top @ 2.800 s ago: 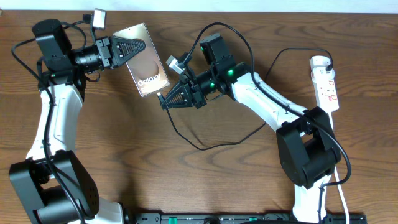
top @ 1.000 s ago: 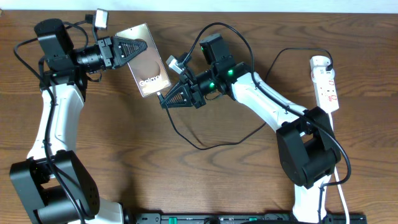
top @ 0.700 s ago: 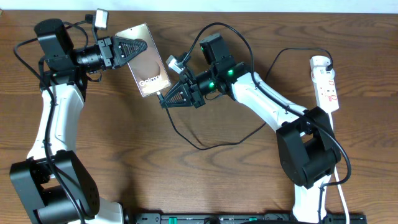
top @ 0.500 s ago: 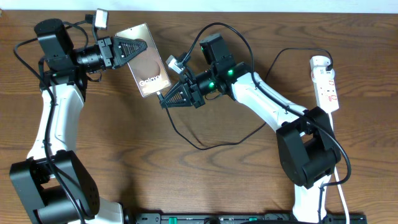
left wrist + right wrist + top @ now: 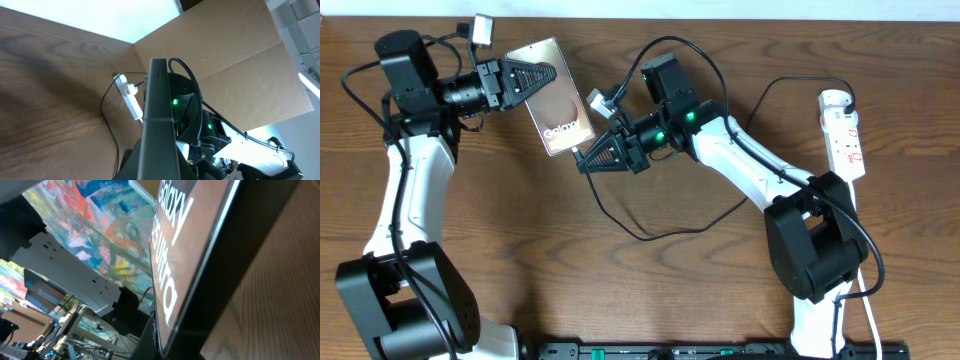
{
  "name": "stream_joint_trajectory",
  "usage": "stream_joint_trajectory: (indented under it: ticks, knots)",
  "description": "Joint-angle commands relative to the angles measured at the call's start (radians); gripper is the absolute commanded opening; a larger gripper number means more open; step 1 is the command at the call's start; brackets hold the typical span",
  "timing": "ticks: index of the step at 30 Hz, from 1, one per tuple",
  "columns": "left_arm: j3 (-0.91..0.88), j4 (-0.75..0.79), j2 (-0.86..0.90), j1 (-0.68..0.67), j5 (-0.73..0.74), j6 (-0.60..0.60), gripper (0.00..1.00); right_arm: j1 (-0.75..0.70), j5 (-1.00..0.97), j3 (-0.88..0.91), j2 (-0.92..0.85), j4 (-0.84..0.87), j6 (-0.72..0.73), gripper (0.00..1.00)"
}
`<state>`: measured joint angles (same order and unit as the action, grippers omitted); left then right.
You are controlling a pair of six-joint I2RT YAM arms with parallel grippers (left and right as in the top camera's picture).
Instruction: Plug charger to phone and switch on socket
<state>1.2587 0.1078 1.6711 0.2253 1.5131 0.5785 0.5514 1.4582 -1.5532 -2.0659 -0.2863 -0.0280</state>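
The phone (image 5: pixel 557 96) is held off the table, tan face up with white "Galaxy" lettering. My left gripper (image 5: pixel 546 76) is shut on its far end. In the left wrist view the phone (image 5: pixel 159 110) stands edge-on between my fingers. My right gripper (image 5: pixel 586 157) is at the phone's near end, shut on the charger's plug tip. The plug tip itself is visible. The right wrist view is partly filled by the phone's face (image 5: pixel 175 255). The charger's black cable (image 5: pixel 650 236) loops over the table to the white socket (image 5: pixel 846 135) at the far right.
The socket (image 5: pixel 128 94) and the cable (image 5: pixel 106 120) also show in the left wrist view, on the brown wood table (image 5: pixel 520 250). A thick white cord (image 5: pixel 871 312) runs from the socket toward the front edge. The right arm's base (image 5: pixel 815 250) stands at the front right.
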Motion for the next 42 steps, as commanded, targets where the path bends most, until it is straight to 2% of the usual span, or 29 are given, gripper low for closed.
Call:
stream_joint_trajectory:
  ticks: [1, 42]
  knots:
    - [0.002, 0.002, -0.010, -0.002, 0.032, -0.003, 0.07, -0.002, 0.011, -0.008, 0.001, 0.006, 0.013, 0.01]
    - [-0.040, 0.007, -0.010, -0.002, 0.050, -0.048, 0.08, -0.004, 0.022, -0.008, 0.001, 0.051, 0.043, 0.01]
